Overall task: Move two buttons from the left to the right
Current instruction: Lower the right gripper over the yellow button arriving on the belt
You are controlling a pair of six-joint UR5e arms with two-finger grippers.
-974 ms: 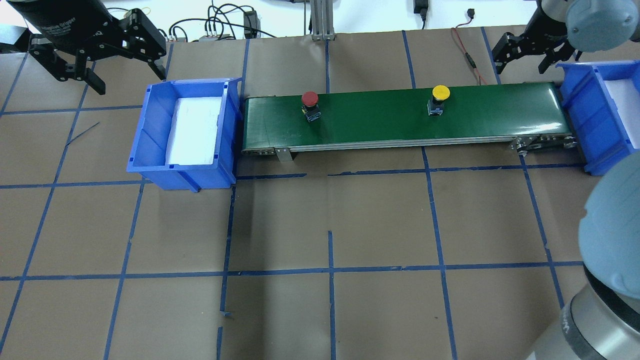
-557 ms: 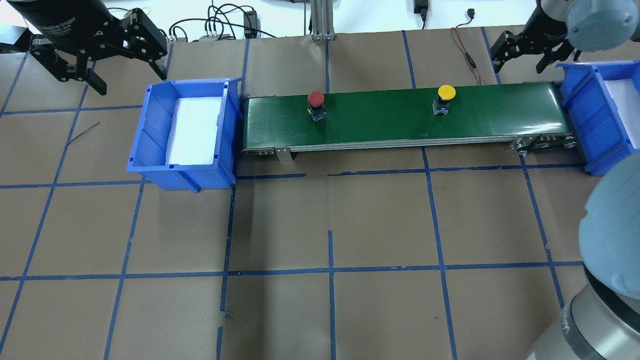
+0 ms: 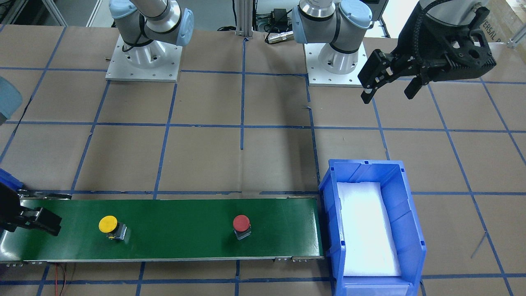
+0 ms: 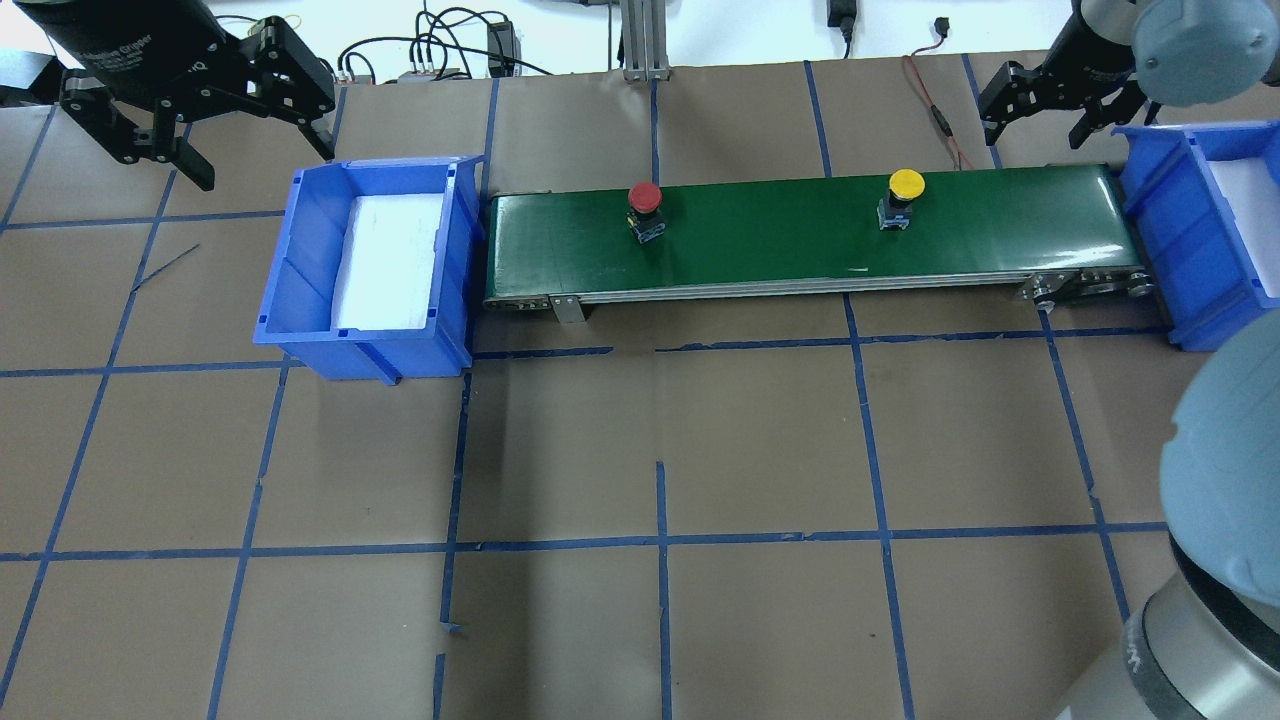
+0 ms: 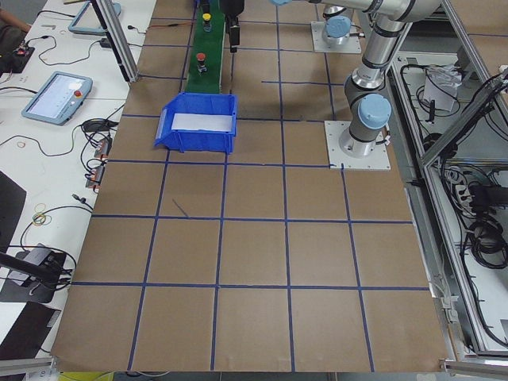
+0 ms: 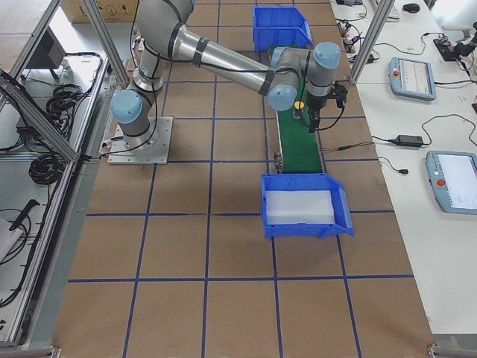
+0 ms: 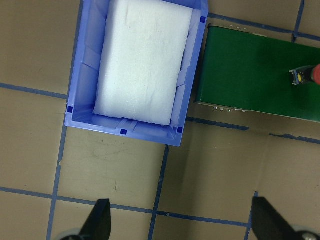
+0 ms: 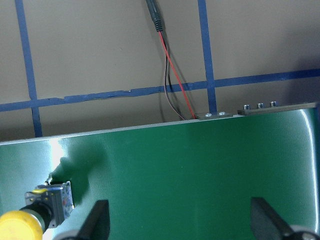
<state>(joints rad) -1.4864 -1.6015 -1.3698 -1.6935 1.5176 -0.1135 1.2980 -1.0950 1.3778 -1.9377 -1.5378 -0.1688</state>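
Brown paper marked into squares by blue tape covers the table [image 4: 760, 440]. A long green belt [image 4: 780, 245] with a smooth, slightly glossy surface runs between two blue plastic bins, the left bin [image 4: 300, 260] and the right bin [image 4: 1160, 230]. Each bin holds a white foam pad [image 4: 390, 260].

Both buttons rest on the belt, well apart. The red button [image 4: 645, 200] sits nearer the left bin. The yellow button [image 4: 905, 187] sits nearer the right bin. Each has a round domed cap on a short black-and-metal body.

The left gripper [image 4: 262, 165] hovers beside the far corner of the left bin, jaws spread wide and holding nothing. The right gripper [image 4: 1035, 130] hangs above the far edge of the belt near the right bin, jaws likewise spread and holding nothing.

The left wrist view alone shows the grainy texture of the foam, with the red button at the frame's right edge. The right wrist view shows most closely a red and a black wire [image 8: 172, 75] running to the belt frame, and the yellow button's square metal body just beside one finger [image 8: 97, 220]. The front-facing and left views show both arm bases bolted to metal plates [image 3: 144, 61].
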